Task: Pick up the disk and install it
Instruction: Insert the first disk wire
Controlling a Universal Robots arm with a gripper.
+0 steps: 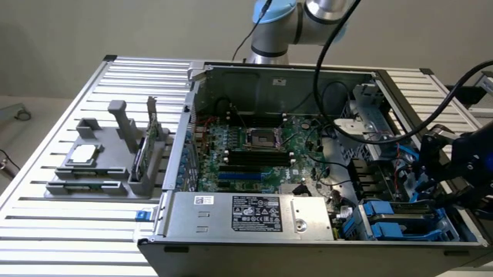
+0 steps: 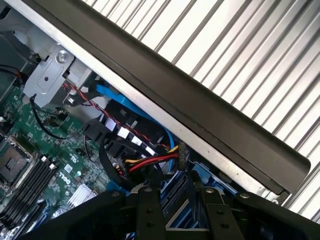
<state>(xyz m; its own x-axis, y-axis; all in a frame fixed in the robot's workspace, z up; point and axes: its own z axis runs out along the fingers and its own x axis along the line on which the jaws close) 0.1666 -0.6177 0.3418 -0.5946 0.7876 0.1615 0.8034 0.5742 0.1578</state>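
The disk [image 2: 176, 206] appears edge-on in the wrist view, a blue-framed flat slab standing between my two black fingers [image 2: 150, 215]. My gripper [image 2: 178, 194] is shut on it. In the exterior view my gripper [image 1: 433, 173] hangs at the right end of the open computer case [image 1: 269, 69], and the blue edge of the disk [image 1: 414, 179] shows beside it. Below it is the drive bay [image 1: 400, 222], which holds blue carriers. How far the disk's lower end reaches into the bay is hidden.
Red, yellow and black cables [image 2: 150, 160] run close under the gripper, beside the case's dark rim [image 2: 200, 110]. The motherboard [image 1: 254, 156] and the power supply [image 1: 246, 213] fill the case. A grey fixture [image 1: 100, 173] on the exterior view's left holds a silver chip [image 1: 85, 153] and a green card [image 1: 150, 141].
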